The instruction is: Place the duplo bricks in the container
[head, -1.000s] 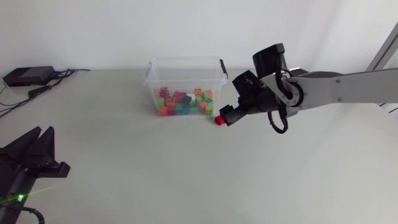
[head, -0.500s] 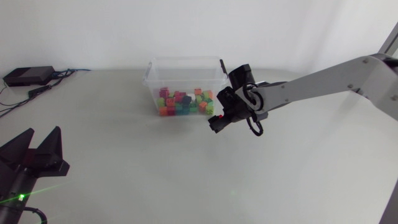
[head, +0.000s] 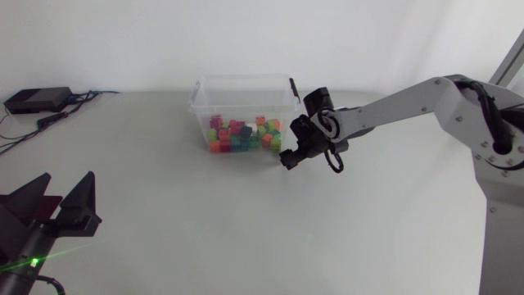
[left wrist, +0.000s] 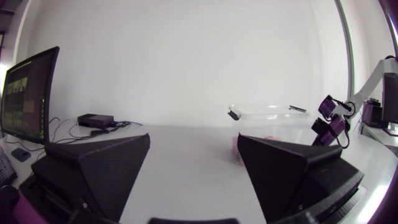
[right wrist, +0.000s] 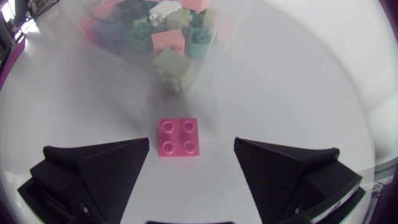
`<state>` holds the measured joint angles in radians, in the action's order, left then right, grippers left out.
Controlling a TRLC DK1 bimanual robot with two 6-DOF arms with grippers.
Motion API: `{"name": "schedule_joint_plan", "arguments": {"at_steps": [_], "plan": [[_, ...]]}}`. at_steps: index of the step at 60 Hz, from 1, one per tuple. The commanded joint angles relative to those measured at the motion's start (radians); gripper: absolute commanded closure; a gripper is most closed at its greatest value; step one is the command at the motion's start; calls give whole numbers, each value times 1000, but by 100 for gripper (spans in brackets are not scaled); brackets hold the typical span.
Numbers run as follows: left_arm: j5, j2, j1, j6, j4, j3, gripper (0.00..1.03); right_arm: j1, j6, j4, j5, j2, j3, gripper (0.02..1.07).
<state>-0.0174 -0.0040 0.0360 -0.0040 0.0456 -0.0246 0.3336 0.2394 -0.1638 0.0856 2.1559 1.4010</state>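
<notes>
A pink brick (right wrist: pixel 179 137) lies on the table between the wide open right gripper (head: pixel 288 161), by the box (head: pixel 243 79); left gripper (left wrist: pixel 193 137) wide open too

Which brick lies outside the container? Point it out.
The pink four-stud brick on the table between the open fingers of the right gripper; the rest sit inside the clear container.

Pink brick (right wrist: pixel 178 137), studs up, beside clear container (head: pixel 242 81) holding colourful bricks (head: pixel 241 136)
</notes>
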Motion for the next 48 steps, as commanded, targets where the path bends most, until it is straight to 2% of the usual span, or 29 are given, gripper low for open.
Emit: {"name": "schedule_joint_plan", "arguments": {"at_steps": [1, 16, 27, 31, 48], "plan": [[-9, -11, -13, -16, -12, 28, 4, 1, 14, -17, 14, 33, 26, 13], [-9, -11, -13, -4, -44, 25, 4, 24, 14, -31, 17, 67, 39, 37], [-7, -11, -7, -4, -50, 23, 4, 28, 11, -33, 16, 70, 36, 67], [-7, -11, -2, -4, -52, 23, 4, 30, 11, -34, 16, 58, 27, 82], [-7, -11, -1, -4, -52, 23, 4, 39, 3, -80, 17, -123, -39, 83]]}}
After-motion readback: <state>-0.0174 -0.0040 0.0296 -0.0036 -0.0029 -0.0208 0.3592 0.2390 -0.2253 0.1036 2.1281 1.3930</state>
